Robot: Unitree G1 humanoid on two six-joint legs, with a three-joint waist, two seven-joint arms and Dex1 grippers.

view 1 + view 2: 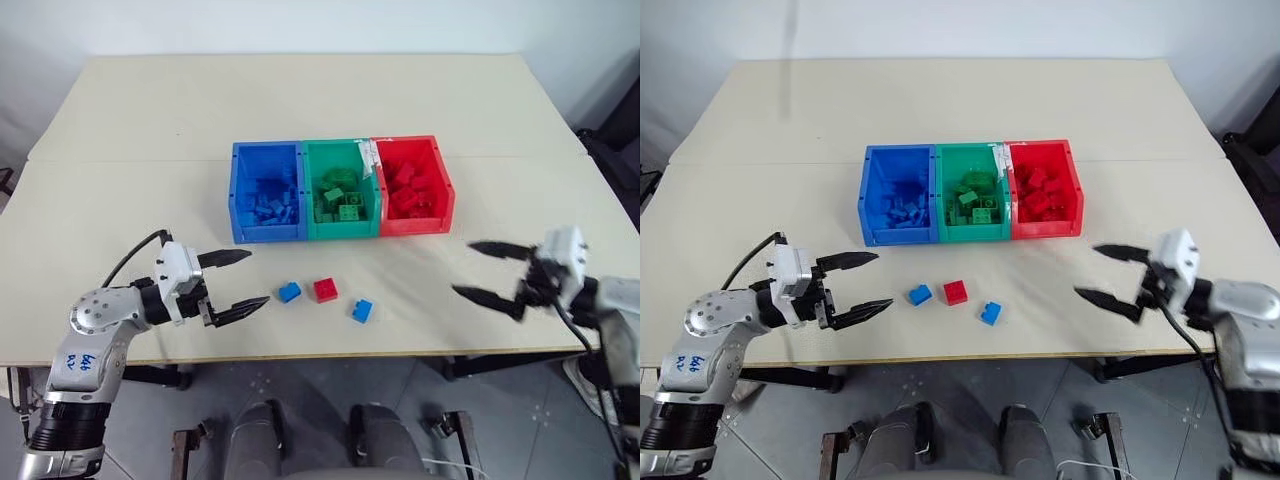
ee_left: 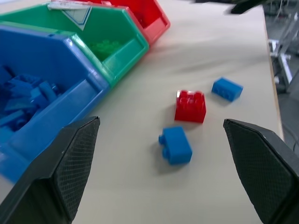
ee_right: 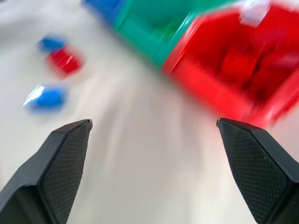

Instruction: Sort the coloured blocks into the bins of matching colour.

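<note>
Lying loose on the bench (image 1: 120, 210), two blue blocks (image 1: 289, 292) (image 1: 362, 310) and one red block (image 1: 325, 290) sit just before the joined bins (image 1: 340, 232). Beside the nearest blue block hovers the left end effector (image 1: 240, 279), fingers spread, empty. Well apart to their right, the right end effector (image 1: 487, 270) is also released.

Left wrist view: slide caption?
Open left gripper facing two blue blocks and a red block beside the bins.
</note>
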